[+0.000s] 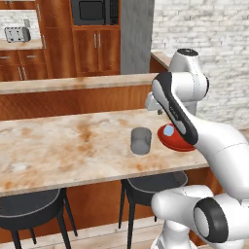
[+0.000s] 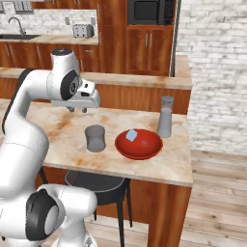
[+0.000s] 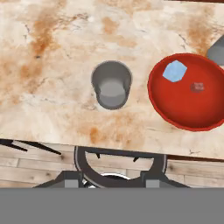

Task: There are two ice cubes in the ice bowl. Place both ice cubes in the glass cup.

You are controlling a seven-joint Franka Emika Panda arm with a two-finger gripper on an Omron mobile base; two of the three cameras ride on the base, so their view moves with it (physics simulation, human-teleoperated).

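The red ice bowl (image 2: pixel 149 150) sits near the counter's right end, also seen in the hand view (image 3: pixel 188 111) and half hidden behind my arm in the left base view (image 1: pixel 170 142). One pale blue ice cube (image 2: pixel 131 135) (image 3: pixel 175 71) (image 1: pixel 168 130) lies at its left side. A second, fainter cube (image 2: pixel 144 143) (image 3: pixel 197 87) rests near the bowl's middle. The grey glass cup (image 2: pixel 95 138) (image 3: pixel 111 84) (image 1: pixel 141 141) stands upright just left of the bowl. My gripper (image 2: pixel 77 110) (image 3: pixel 111 181) hangs open and holds nothing, well above the counter, behind and left of the cup.
A grey shaker-like bottle (image 2: pixel 165 117) (image 3: pixel 217 50) stands behind the bowl at the counter's right end. Black stools (image 1: pixel 29 206) sit under the counter's near edge (image 1: pixel 97 182). A higher wooden ledge (image 2: pixel 140 79) runs behind the counter.
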